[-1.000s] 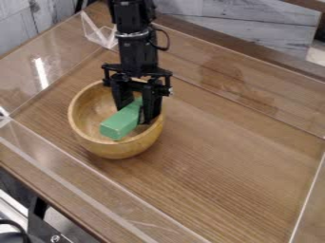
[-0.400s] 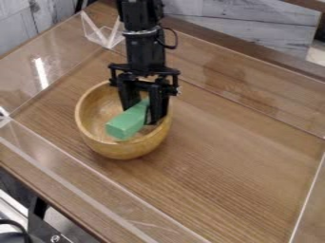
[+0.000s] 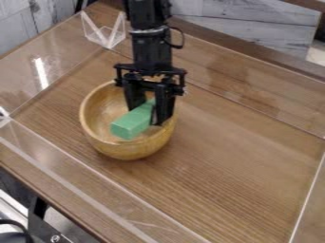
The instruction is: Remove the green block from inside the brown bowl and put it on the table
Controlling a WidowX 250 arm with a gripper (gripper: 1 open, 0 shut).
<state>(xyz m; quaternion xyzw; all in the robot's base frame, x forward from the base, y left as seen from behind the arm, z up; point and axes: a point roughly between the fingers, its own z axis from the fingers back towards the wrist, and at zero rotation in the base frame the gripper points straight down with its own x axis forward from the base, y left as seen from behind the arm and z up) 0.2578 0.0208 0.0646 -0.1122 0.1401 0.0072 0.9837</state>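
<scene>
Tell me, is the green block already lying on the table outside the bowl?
No, the green block is over the brown bowl, gripped between the fingers.

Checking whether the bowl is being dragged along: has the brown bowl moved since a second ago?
Yes. The brown bowl has slid slightly right across the table, along with the gripper shut on the green block.

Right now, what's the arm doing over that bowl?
The gripper is shut on the green block, reaching down into the brown bowl. The block sits tilted between the fingers, inside the bowl's rim. The bowl rests on the table, and the block has not been set down there yet.
</scene>
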